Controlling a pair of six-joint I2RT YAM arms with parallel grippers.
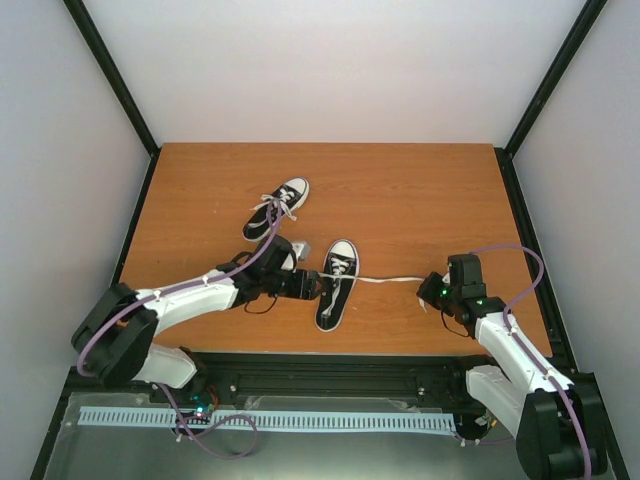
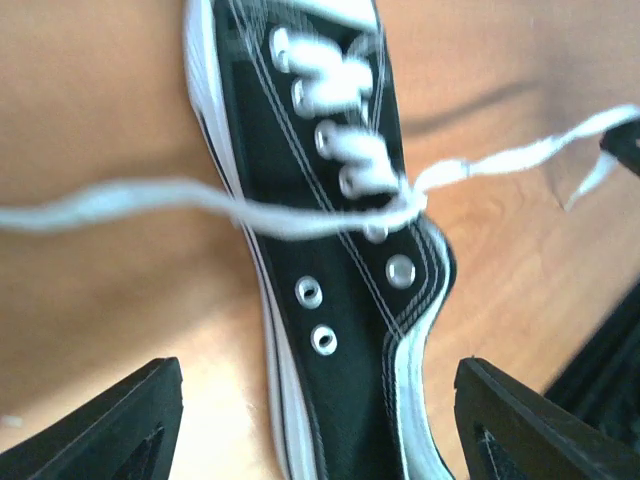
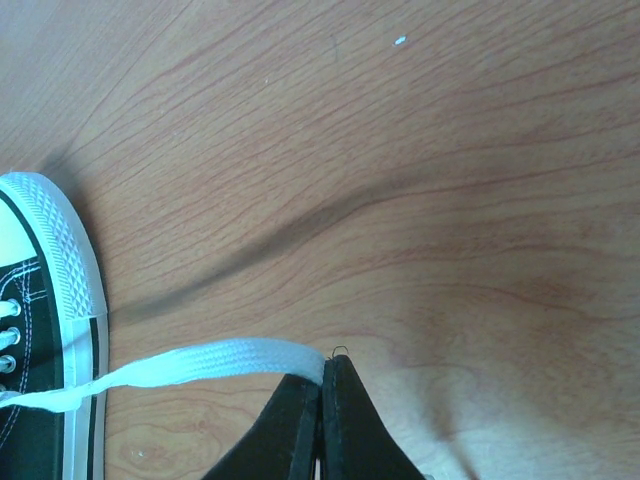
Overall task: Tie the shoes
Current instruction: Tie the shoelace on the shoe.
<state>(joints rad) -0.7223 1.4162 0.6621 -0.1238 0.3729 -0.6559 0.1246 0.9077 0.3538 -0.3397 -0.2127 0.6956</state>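
Pinching the lace (image 3: 220, 362) in the closed right gripper (image 3: 322, 375) at 3 o'clock of the shoe (image 1: 338, 290), needing steady tension beside the open left gripper (image 2: 320, 392).

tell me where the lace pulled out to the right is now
In the top view the lace stretches rightward from the near shoe, its end pinched in the shut right pincer toward the right front of the table.

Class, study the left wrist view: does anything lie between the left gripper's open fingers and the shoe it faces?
Only the white lace crosses over the shoe. Otherwise nothing visible lies between the shoe and the left gripper. The right gripper pinches that lace's other end.
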